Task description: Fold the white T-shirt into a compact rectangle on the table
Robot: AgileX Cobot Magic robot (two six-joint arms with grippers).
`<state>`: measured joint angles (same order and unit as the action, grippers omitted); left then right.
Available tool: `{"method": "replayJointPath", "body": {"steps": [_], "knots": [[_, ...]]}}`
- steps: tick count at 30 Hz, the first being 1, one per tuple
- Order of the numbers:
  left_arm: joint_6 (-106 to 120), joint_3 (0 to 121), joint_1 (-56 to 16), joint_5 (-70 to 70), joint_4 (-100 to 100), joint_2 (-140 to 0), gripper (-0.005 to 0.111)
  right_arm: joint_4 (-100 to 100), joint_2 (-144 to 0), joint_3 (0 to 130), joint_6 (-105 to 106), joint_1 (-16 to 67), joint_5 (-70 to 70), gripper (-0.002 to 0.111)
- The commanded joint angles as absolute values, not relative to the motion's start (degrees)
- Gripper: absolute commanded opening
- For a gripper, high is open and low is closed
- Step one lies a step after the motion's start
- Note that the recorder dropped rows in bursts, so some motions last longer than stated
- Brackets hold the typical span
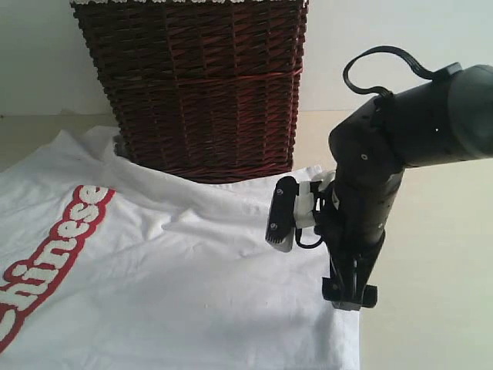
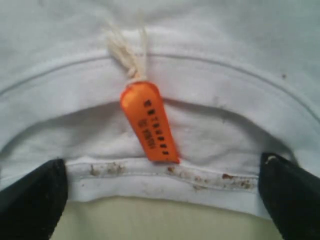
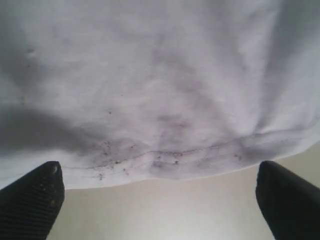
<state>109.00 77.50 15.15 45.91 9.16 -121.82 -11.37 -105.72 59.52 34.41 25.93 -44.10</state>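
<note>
The white T-shirt (image 1: 192, 270) lies spread on the table (image 1: 431, 308), with red lettering (image 1: 54, 247) near its left side. In the left wrist view, my left gripper (image 2: 162, 202) is open right at the ribbed collar (image 2: 160, 182). Its black fingers (image 2: 30, 200) stand on either side, and the orange neck tag (image 2: 150, 122) lies just beyond. My right gripper (image 1: 350, 295) points down at the shirt's right edge. In the right wrist view it (image 3: 160, 200) is open, its fingertips (image 3: 30, 202) straddling bare table just short of the stitched hem (image 3: 165, 160). Neither gripper holds any cloth.
A tall dark brown wicker basket (image 1: 204, 85) stands at the back, touching the shirt's far edge. Bare cream table shows to the right of the shirt and behind it on the left (image 1: 31, 131).
</note>
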Motion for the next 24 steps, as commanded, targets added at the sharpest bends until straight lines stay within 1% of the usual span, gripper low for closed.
{"method": "replayJointPath", "body": {"steps": [1, 11, 24], "knots": [[109.2, 77.5, 15.3, 44.0, 9.3, -122.5, 0.104, -12.6, -106.3, 60.0, 36.4, 25.3, -42.3, 0.105], [109.2, 77.5, 15.3, 44.0, 9.3, -122.5, 0.104, -12.0, -109.8, 59.8, 37.4, 25.3, -41.4, 0.105], [109.2, 77.5, 15.3, 44.0, 9.3, -122.5, 0.104, -8.0, -110.1, 59.8, 41.2, 25.3, -41.5, 0.105]]}}
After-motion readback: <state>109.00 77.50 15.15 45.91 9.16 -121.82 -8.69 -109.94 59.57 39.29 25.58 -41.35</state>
